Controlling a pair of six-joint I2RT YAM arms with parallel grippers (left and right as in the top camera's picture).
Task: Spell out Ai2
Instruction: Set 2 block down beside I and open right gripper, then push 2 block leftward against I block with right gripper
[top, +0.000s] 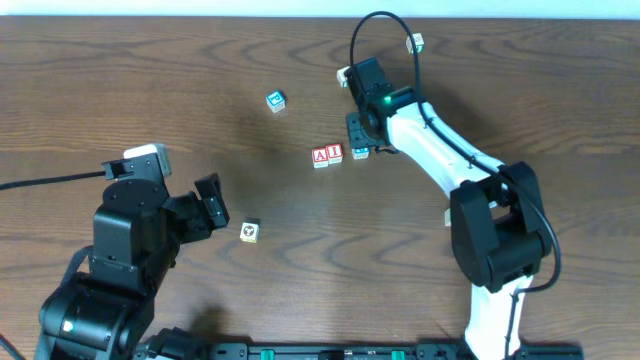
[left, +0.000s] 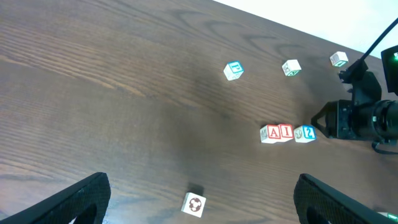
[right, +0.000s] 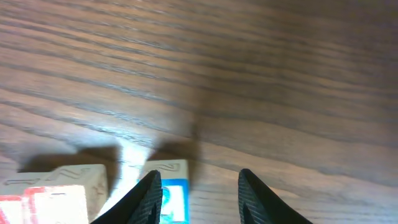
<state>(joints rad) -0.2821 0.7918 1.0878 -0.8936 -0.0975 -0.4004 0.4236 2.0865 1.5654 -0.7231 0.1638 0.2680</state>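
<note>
- A (top: 320, 156), I (top: 335, 153) and 2 (top: 360, 152) sit in one row around the middle of the table (top: 120, 90), slightly toward the far edge. A and I touch; 2 is beside I, with a clear gap.
- Spelling looks basically done. What's left, I'd guess: back off, maybe snug 2 up.
- Right gripper (right: 199, 173) is low over 2, jaws slightly apart and not clamped; 2 shows at one finger only.
- Left gripper (top: 212, 205) is wide apart and empty, toward the left edge.
- Spares: blue cube (top: 276, 100), green cube (left: 291, 67) and second green cube (left: 339, 59) toward the far edge, dark-marked cube (top: 249, 231) by the left gripper. None blocks the row.
</note>
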